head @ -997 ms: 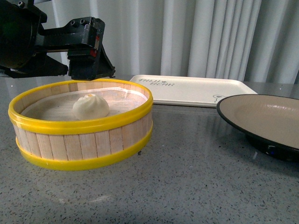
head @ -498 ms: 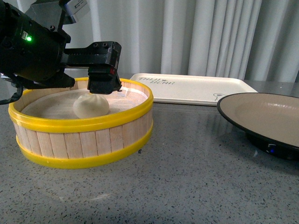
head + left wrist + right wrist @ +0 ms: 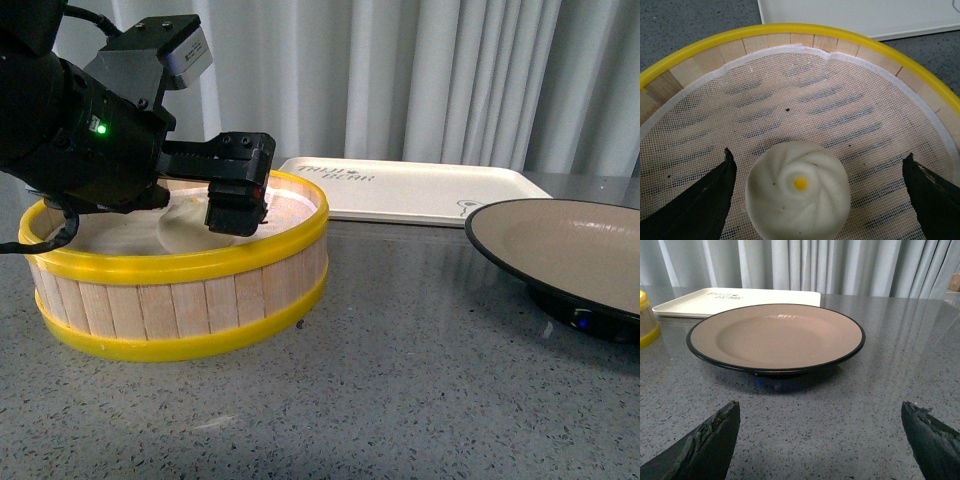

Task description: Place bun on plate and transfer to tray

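While a second ago it hovered higher, the left tool (image 3: pixel 237 205) now sits low inside the yellow-rimmed wooden steamer basket (image 3: pixel 180 300), fingers (image 3: pixel 700 205) spread either side of the small cream-white pleated bun (image 3: pixel 797 192), not touching; closing looks next.

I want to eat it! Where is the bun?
The bun sits on the mesh inside the yellow-rimmed steamer basket, left of the plate in the front view, between the fingers of the open left pincer.
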Action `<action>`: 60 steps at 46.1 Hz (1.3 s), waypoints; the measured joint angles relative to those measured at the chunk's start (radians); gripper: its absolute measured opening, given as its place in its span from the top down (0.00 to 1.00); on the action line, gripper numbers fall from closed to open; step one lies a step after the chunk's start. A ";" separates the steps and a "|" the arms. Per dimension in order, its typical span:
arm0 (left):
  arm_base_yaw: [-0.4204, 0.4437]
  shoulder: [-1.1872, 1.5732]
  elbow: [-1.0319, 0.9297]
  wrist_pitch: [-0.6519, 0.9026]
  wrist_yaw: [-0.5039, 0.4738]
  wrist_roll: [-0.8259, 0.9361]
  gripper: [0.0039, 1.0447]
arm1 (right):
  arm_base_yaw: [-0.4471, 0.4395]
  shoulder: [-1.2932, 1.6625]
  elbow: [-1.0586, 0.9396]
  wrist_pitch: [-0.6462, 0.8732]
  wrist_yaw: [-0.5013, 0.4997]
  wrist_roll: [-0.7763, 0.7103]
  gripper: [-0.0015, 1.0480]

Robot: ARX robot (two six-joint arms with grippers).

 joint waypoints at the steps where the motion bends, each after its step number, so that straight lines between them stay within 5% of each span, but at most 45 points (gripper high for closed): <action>1: 0.000 0.002 0.000 0.007 -0.010 0.005 0.06 | 0.000 0.000 0.000 0.000 0.000 0.000 0.08; 14: -0.006 0.029 0.004 0.032 -0.019 0.009 0.07 | 0.000 0.000 0.000 0.000 0.000 0.000 0.08; 24: -0.006 0.034 0.010 0.034 -0.023 0.010 0.46 | 0.000 0.000 0.000 0.000 0.000 0.000 0.08; 45: -0.024 -0.028 0.012 0.097 0.075 -0.069 0.97 | 0.000 0.000 0.000 0.000 0.000 0.000 0.08; 60: -0.166 -0.037 0.032 0.406 0.298 -0.129 0.96 | 0.000 0.000 0.000 0.000 0.000 0.000 0.08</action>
